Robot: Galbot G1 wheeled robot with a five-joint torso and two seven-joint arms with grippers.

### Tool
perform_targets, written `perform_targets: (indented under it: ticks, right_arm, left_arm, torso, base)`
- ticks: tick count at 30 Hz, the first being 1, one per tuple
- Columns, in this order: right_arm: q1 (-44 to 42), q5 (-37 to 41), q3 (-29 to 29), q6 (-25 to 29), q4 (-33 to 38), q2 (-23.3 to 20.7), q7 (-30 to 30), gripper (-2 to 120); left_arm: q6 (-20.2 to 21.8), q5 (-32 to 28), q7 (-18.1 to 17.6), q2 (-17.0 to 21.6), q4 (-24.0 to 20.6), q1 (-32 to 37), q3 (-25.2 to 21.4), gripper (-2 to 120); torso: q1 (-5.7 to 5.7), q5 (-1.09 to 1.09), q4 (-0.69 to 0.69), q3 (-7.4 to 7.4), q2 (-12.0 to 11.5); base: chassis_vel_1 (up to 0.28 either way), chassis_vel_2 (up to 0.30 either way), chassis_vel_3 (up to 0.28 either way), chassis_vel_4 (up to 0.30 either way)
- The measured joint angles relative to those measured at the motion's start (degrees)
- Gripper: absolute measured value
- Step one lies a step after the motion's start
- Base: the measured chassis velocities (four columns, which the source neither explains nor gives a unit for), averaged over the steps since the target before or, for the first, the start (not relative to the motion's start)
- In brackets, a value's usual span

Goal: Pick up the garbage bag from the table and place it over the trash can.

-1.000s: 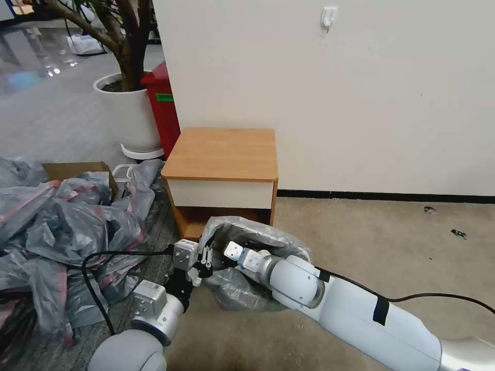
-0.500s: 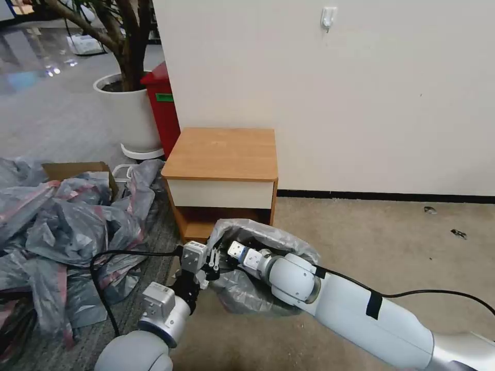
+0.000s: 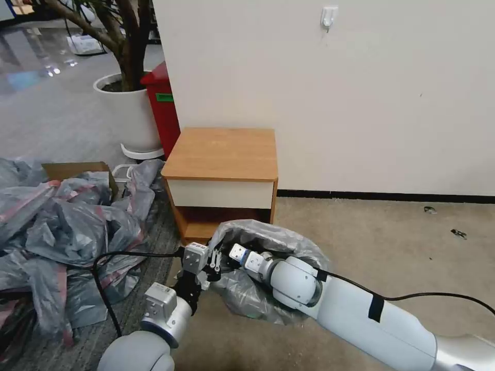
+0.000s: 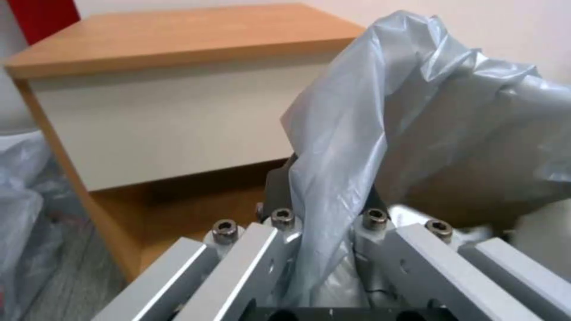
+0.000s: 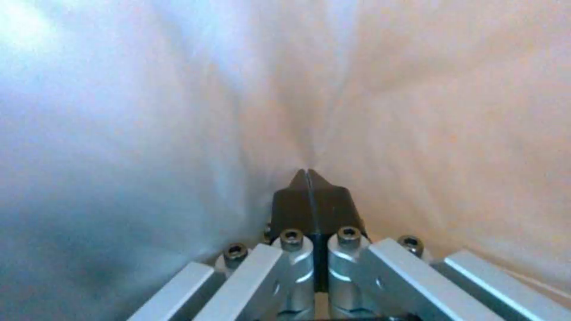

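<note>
Garbage bag (image 3: 268,234) has shifted right and spread wider since a second ago: left end effector (image 3: 211,264) pinching its edge, right end effector (image 5: 307,178) pressed together inside, mouth opening out, by my reading.

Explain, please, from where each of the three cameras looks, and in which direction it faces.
Head view: from the robot's head, forward and down at the table, with both arms at the garbage bag before it.
Left wrist view: on the left arm, facing the table; the left tool pinches the bag's edge.
Right wrist view: on the right arm, inside the bag; the right tool is shut against the film.
Shared: the garbage bag in all three; the table in the head and left wrist views.
</note>
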Motion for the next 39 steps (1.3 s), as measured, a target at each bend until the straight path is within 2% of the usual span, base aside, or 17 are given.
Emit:
perform_targets:
  ticks: [7, 15, 26, 27, 28, 34, 35, 36, 38, 39]
  right_arm:
    - [0.35, 6.67, -0.01, 0.01, 3.14, -1.53, 1.85, 0]
    - [0.31, 8.8, 0.96, 0.03, 4.97, -3.02, 1.92, 0]
    - [-2.21, 12.26, 4.27, 0.12, 9.07, -5.66, 1.75, 0]
    - [-3.51, 13.63, 6.14, 0.18, 10.48, -6.2, 1.71, 0]
    - [-3.51, 13.63, 6.14, 0.18, 10.48, -6.2, 1.71, 0]
    - [-12.07, 20.03, 16.84, 1.78, 17.58, -8.55, 1.55, 0]
    - [-17.47, 21.81, 21.81, 4.72, 20.47, -9.51, 1.41, 0]
    - [-17.47, 21.81, 21.81, 4.72, 20.47, -9.51, 1.41, 0]
    - [-22.51, 21.96, 25.63, 8.93, 22.16, -9.5, 2.21, 0]
    - [-28.5, 20.56, 31.36, 13.49, 23.68, -7.69, 4.33, 0]
  left_arm:
    - [0.16, -1.19, -1.7, -0.94, 2.47, -0.39, -0.02, 5]
    - [0.42, -2.07, -2.31, -1.66, 3.63, -0.29, 0.41, 5]
    - [2.6, -9.96, -7.05, -2.32, 5.23, -0.94, -0.52, 5]
    - [3.25, -12.32, -8.54, -2.66, 5.43, -1.09, -0.75, 5]
    - [3.25, -12.32, -8.54, -2.66, 5.43, -1.09, -0.75, 5]
    - [4.69, -21.74, -14.27, -3.53, 6.42, -1.39, -1.31, 5]
    - [4.68, -25.67, -17.3, -3.95, 7.16, -1.25, -1.36, 5]
    - [4.68, -25.67, -17.3, -3.95, 7.16, -1.25, -1.36, 5]
    - [4.27, -27.59, -18.63, -4.53, 7.61, -0.7, -1.51, 5]
    - [3.44, -28.32, -19.08, -5.32, 7.75, 0.44, -1.58, 5]
  torso:
    - [0.0, 0.0, 0.0, 0.0, 0.0]
    - [0.0, 0.0, 0.0, 0.0, 0.0]
    - [0.0, -0.01, -0.01, 0.0, 0.0]
    - [0.0, 0.0, 0.01, 0.0, 0.0]
    - [0.0, 0.0, 0.01, 0.0, 0.0]
    - [0.0, 0.0, 0.0, 0.0, 0.0]
    - [0.0, 0.0, -0.02, 0.0, 0.0]
    - [0.0, 0.0, -0.02, 0.0, 0.0]
    - [0.0, 0.0, -0.01, 0.0, 0.0]
    - [0.0, 0.0, -0.01, -0.01, 0.0]
  base:
    - [0.0, 0.0, 0.0, 0.0]
    - [0.0, 0.0, 0.0, 0.0]
    - [0.0, 0.0, 0.0, 0.0]
    - [0.0, 0.0, 0.0, 0.0]
    - [0.0, 0.0, 0.0, 0.0]
    - [0.0, 0.0, 0.0, 0.0]
    - [0.0, 0.0, 0.0, 0.0]
    - [0.0, 0.0, 0.0, 0.0]
    - [0.0, 0.0, 0.0, 0.0]
    - [0.0, 0.0, 0.0, 0.0]
